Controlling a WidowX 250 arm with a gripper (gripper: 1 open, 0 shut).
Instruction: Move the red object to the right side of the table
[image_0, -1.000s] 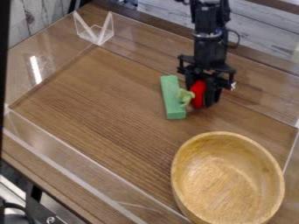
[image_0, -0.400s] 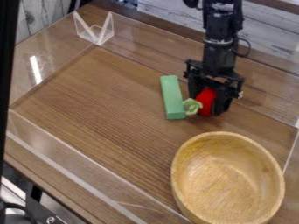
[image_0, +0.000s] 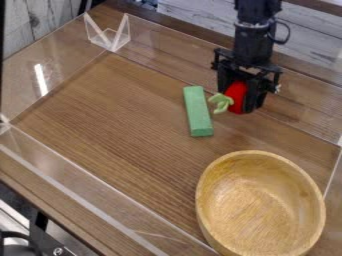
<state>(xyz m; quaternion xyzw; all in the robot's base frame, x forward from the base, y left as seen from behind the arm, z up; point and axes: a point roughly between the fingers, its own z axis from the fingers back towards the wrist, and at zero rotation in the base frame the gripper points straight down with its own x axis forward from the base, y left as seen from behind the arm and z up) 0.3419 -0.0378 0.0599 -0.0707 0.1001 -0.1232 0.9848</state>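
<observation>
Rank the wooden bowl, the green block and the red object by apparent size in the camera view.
1. wooden bowl, clearly largest, though it is also nearest the camera.
2. green block.
3. red object, smallest, partly hidden by the tool.

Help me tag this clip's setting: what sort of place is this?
Probably a robot lab test bench, not a home. A wood-grain table is fenced by clear acrylic walls, a black robot arm hangs over it, and the only items are toys: a red fruit, green block, wooden bowl.
</observation>
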